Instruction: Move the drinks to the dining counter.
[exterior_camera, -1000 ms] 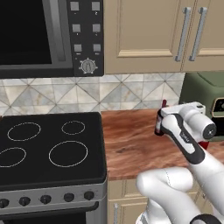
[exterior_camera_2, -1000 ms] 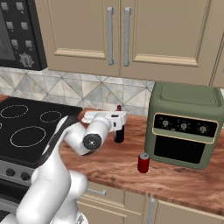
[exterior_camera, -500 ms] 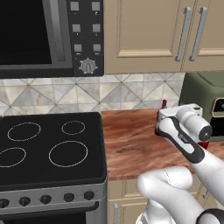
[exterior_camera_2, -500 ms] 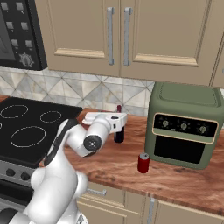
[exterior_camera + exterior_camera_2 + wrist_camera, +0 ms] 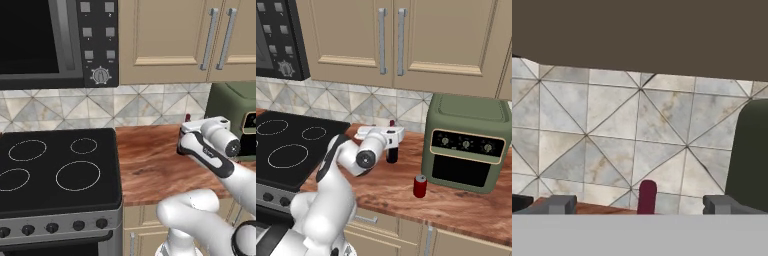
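Fingers (image 5: 640, 204) spread wide apart, holding nothing: in the hand view the two grey tips sit at the far left and far right of the bottom edge, with the red cap of the dark wine bottle (image 5: 647, 197) rising between them. Only the cap and a little neck show there; the bottle's body is cut off below.

Right base view: the white hand (image 5: 379, 136) reaches over the wood bench (image 5: 456, 202), its front end just beside the dark wine bottle (image 5: 391, 151). The bottle's lower half is visible, the red cap pokes out above the hand, and the middle is hidden behind it. Contact cannot be judged.

Short red can (image 5: 419, 186) stands upright on the bench, apart from the bottle, near the front left corner of the green air fryer (image 5: 468, 142).

Left base view: the arm covers the bottle; only a speck of red cap (image 5: 188, 118) shows above the hand. The air fryer is cut off at the right edge. Stovetop (image 5: 55, 167) lies left of the bench.
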Motion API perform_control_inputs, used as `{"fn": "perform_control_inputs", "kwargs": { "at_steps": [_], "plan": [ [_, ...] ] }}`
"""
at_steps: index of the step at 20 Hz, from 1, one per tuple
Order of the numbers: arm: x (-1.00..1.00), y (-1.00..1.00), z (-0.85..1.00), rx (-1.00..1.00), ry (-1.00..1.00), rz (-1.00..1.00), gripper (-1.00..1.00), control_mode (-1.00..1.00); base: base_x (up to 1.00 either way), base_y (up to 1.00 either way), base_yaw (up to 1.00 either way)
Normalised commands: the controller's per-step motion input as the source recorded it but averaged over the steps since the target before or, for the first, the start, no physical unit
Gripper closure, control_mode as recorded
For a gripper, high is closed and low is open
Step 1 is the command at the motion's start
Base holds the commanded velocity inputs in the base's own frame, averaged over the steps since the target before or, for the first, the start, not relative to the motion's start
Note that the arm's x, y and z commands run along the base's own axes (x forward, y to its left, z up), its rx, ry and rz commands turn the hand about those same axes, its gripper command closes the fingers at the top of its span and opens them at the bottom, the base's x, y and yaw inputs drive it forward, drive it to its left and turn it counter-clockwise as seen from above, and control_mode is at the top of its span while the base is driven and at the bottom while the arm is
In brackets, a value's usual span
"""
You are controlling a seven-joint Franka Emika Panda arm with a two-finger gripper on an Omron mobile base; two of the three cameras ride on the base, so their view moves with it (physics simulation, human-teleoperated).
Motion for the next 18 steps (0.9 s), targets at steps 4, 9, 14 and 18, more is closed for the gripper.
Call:
{"fn": "perform_control_inputs", "kwargs": {
  "at_steps": [4,9,14,18],
  "plan": [
    [0.23,-0.08,-0.06,0.00,0.00,-0.03,-1.00,-1.00,0.00,0.00,0.00],
    [0.19,-0.01,-0.09,0.00,0.00,-0.03,-1.00,-1.00,0.00,0.00,0.00],
    [0.19,0.00,-0.14,0.00,0.00,-0.01,-1.00,-1.00,0.00,0.00,0.00],
    [0.18,0.00,-0.15,0.00,0.00,0.00,-1.00,-1.00,0.00,0.00,0.00]
  ]
}}
